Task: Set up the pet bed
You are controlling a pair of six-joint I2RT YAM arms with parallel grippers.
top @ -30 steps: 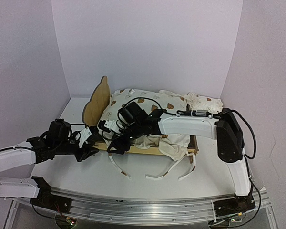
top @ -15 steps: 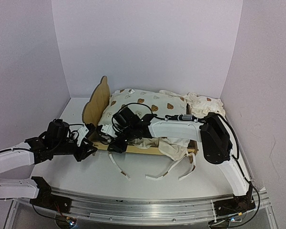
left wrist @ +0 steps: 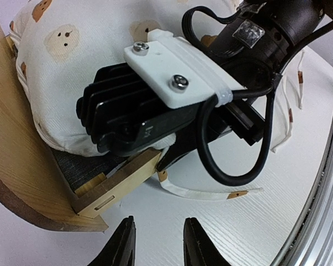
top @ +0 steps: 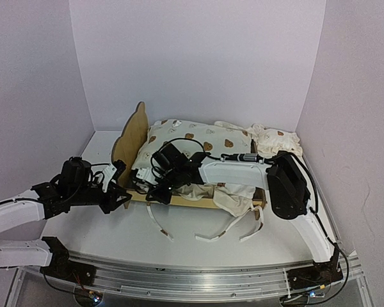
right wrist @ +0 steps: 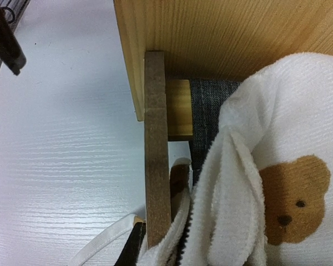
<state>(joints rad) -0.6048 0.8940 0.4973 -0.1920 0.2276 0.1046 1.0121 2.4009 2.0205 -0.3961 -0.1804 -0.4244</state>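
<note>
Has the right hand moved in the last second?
Yes. In the top view the right hand has shifted left along the near rail, closer to the upright headboard of the pet bed.

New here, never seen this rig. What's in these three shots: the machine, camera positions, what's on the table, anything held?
Two small robot arms are bolted at the table's near edge, each ending in two fingers. The wide shot comes from a fixed camera above and behind them; the other two come from a camera on each wrist. On the table stands a small plywood pet bed with a bear-print cushion on it, tie strings trailing off the front, and a small pillow at the back right. The right arm's fingers sit either side of the bed's side rail by the headboard, apparently gripping it. The left arm's fingers are apart and hold nothing, just short of that corner.
</note>
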